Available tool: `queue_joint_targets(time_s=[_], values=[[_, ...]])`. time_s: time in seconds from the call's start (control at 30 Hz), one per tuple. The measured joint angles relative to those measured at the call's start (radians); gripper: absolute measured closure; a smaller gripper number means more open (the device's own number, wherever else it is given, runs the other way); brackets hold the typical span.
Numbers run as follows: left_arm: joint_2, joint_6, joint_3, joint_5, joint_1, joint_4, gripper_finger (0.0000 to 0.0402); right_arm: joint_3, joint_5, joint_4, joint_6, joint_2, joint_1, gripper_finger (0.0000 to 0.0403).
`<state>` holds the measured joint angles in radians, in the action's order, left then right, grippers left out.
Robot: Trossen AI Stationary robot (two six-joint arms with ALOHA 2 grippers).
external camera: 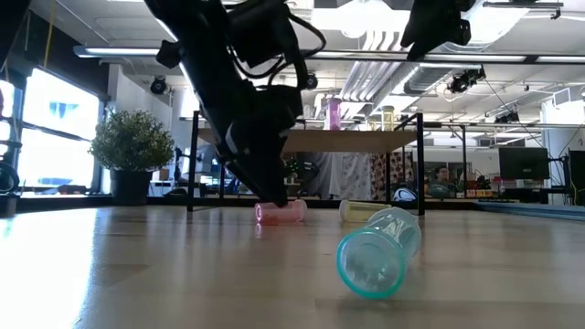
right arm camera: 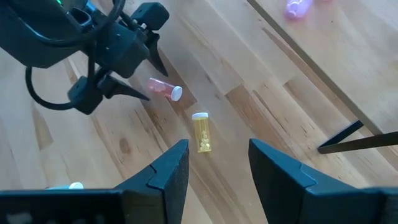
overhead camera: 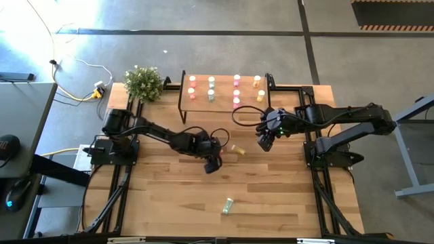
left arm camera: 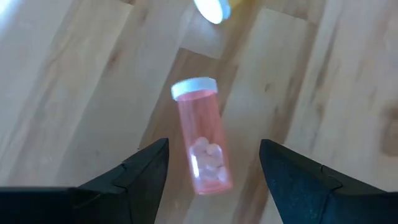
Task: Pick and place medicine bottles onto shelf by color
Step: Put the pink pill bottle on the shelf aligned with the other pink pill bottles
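A salmon-red medicine bottle [left arm camera: 202, 146] with a white cap lies on its side on the table. My left gripper [left arm camera: 213, 144] is open and slants down over it, one finger on each side, touching nothing; in the low view its fingertips [external camera: 271, 194] hang just above this bottle [external camera: 281, 212]. A yellow bottle [right arm camera: 200, 132] and a mint-green bottle [overhead camera: 228, 205] also lie on their sides. Several bottles stand on the shelf [overhead camera: 224, 103] at the far side. My right gripper [right arm camera: 217, 149] hovers open, high above the yellow bottle.
A potted plant [overhead camera: 144, 83] stands at the table's far left corner, beside the shelf. The green bottle [external camera: 379, 251] lies alone near the table's front, with bare wood around it. Cables lie on the floor beyond the table's left side.
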<state>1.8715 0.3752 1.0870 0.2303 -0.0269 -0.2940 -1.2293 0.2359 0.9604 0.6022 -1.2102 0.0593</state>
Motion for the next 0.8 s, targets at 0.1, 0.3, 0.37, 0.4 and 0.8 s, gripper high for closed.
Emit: queue_joint_targets(time_s=[0.1, 0.3, 0.37, 0.4, 0.8], values=[[0.006, 0.000, 0.000, 0.022, -0.006, 0.002, 0.0159, 0.000, 0.000, 0.000, 0.000, 0.000, 0.000, 0.0245], [0.023, -0.001, 0.000, 0.001, -0.031, -0.016, 0.0184, 0.000, 0.000, 0.000, 0.000, 0.000, 0.000, 0.0245], [0.042, -0.001, 0.000, -0.033, -0.039, -0.012, 0.0198, 0.000, 0.000, 0.000, 0.000, 0.000, 0.000, 0.0245], [0.048, 0.000, 0.001, -0.040, -0.040, -0.010, 0.0204, 0.000, 0.000, 0.000, 0.000, 0.000, 0.000, 0.0245], [0.056, 0.007, 0.002, -0.029, -0.023, -0.001, 0.0252, 0.000, 0.001, 0.000, 0.003, 0.000, 0.000, 0.0245]])
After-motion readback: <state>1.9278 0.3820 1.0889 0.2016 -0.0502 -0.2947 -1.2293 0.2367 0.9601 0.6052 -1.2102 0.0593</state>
